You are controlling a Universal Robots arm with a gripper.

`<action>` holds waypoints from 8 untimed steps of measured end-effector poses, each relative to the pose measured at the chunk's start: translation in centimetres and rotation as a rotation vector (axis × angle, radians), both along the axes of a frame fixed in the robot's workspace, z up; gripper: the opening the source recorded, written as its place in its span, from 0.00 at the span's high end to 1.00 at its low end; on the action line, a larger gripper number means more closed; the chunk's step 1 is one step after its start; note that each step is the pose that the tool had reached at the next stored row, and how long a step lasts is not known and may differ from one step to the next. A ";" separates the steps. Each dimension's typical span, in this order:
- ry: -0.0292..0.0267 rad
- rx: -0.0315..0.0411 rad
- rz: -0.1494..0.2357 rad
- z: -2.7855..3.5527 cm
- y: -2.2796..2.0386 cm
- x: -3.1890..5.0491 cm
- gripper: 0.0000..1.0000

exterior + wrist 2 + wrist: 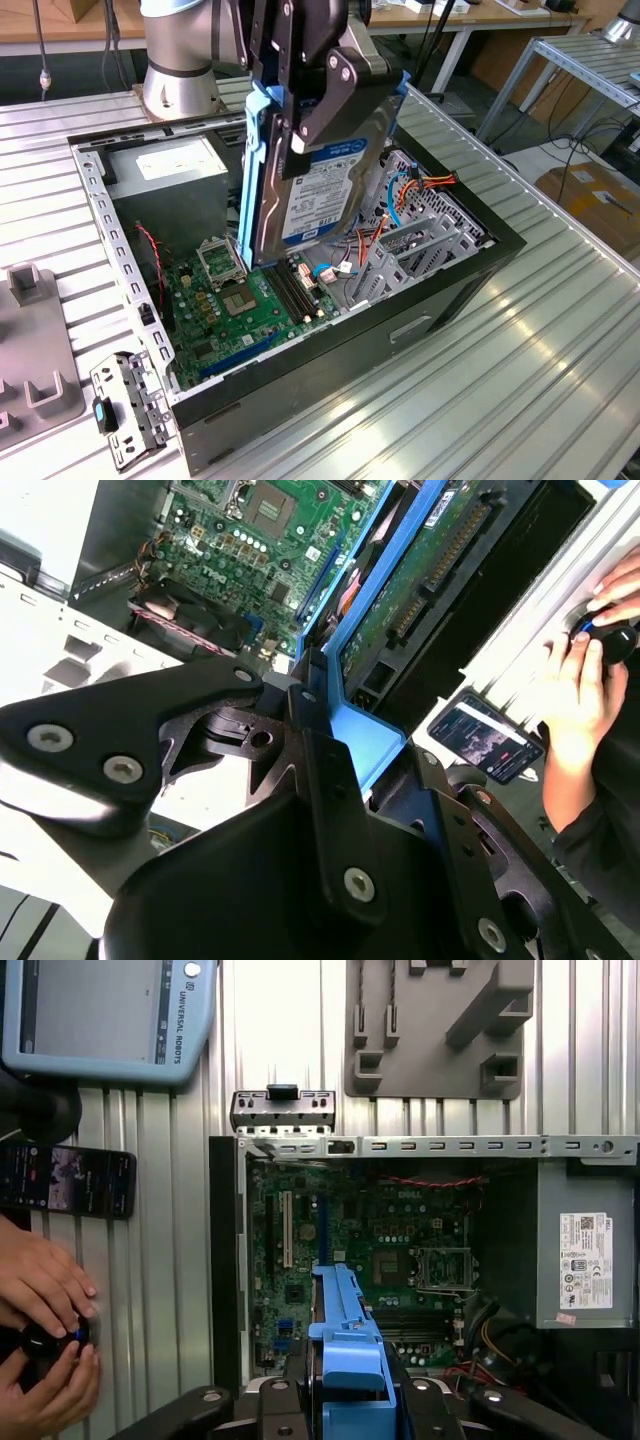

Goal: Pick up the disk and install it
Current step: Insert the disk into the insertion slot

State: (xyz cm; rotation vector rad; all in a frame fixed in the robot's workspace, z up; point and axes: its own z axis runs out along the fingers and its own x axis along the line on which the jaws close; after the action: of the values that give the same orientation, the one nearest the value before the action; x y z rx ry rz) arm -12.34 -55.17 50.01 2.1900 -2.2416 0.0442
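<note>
Claw (pixel 285 125) tight around disk (pixel 320 195)

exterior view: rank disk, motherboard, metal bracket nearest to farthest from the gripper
1. disk, held in the gripper
2. motherboard, beneath it inside the case
3. metal bracket, outside the case on the table, exterior view's left

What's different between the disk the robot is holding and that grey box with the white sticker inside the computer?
The disk hangs on edge above the circuit board, clamped in the gripper; the grey box sits in a corner of the computer case. The disk has blue side rails; the box is plain grey. The box looks bulkier than the disk. Both are grey metal with white labels.
</note>
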 end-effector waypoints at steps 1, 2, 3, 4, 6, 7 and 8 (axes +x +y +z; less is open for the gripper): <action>0.0000 0.0000 0.000 0.00 -0.17 0.00 0.63; 0.0001 -0.0001 0.000 0.00 -0.34 0.00 0.63; 0.0001 -0.0001 0.000 -0.01 -0.43 0.04 0.63; 0.0000 0.0001 0.000 -0.02 -0.43 0.21 0.63; 0.0000 0.0001 0.000 -0.07 -0.44 0.83 0.63; 0.0000 0.0000 0.000 -0.10 -0.44 1.28 0.63; 0.0000 0.0000 0.000 -0.14 -0.44 1.74 0.63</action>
State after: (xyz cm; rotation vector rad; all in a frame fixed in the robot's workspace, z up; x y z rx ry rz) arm -10.60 -55.61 49.87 2.1899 -2.2416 0.0442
